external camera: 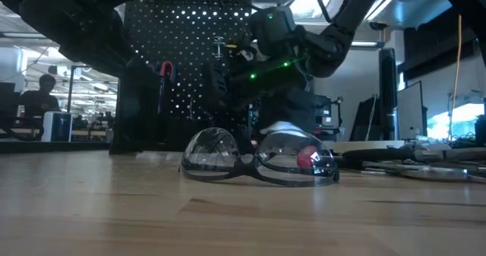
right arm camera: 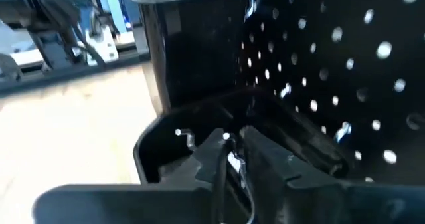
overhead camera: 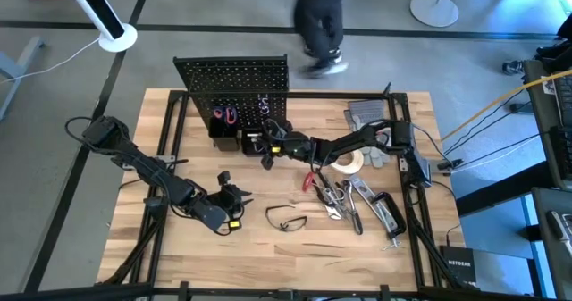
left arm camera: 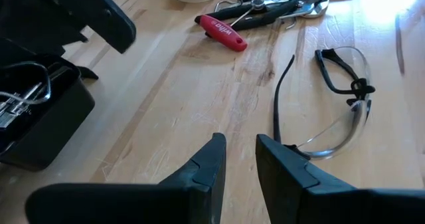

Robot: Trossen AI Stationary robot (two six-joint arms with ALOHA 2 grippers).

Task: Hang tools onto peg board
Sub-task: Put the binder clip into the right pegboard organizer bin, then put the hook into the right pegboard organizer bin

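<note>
The peg board (overhead camera: 234, 82) stands upright at the table's far side. Red-handled scissors stand in a bin at its front, and black bins (overhead camera: 228, 140) sit on its front. My right gripper (overhead camera: 266, 147) reaches from the right to a bin (right arm camera: 199, 127) at the board's foot, opening slightly by a thin silver piece. My left gripper (overhead camera: 234, 198) hovers low over the table's left middle, open and touching nothing (left arm camera: 240, 151). Black-framed safety glasses (overhead camera: 286, 219) lie on the wood just right of it (left arm camera: 339, 98). The white tape roll (overhead camera: 349, 163) and a pile of hand tools (overhead camera: 344, 194) lie on the right. My right gripper opens its two fingers at a thin silver metal piece (right arm camera: 229, 144), right above the open black bin in front of the peg board. The fingers come level from the table's right. Which tool it is cannot be told; the fingers hide most of it.
Grey gloves (overhead camera: 366, 115) lie at the far right. A red-handled tool (left arm camera: 222, 31) lies at the left edge of the pile. A person (overhead camera: 320, 24) walks on the floor beyond the peg board. Bare wood shows along the near edge (overhead camera: 295, 256).
</note>
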